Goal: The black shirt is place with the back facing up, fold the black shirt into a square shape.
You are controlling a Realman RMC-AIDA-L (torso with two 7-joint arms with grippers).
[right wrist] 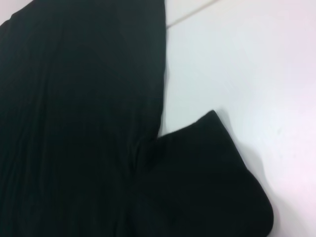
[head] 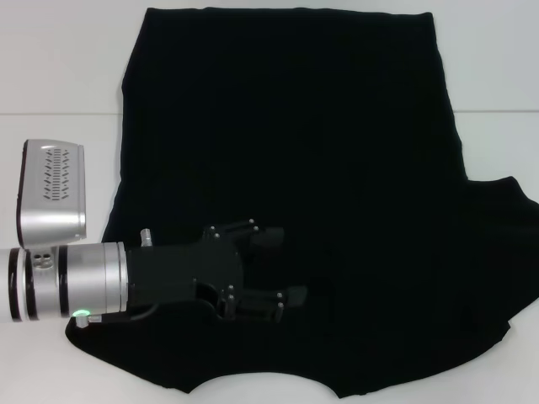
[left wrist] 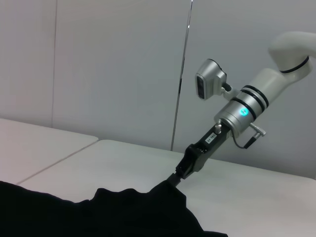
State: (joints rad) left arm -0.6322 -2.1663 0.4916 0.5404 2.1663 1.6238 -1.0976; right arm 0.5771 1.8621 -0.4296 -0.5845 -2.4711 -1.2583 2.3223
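The black shirt (head: 295,168) is seen spread flat over the white surface (head: 59,76), filling most of the head view, with one sleeve reaching out at the right edge of the frame. The left pincer (head: 290,265) is seen at the lower left of that frame, over the shirt's lower part, its fingers (head: 268,236) held apart with black cloth beneath them. In the left wrist view the right pincer (left wrist: 177,178) is shown at the shirt's raised edge; it is closed on the cloth
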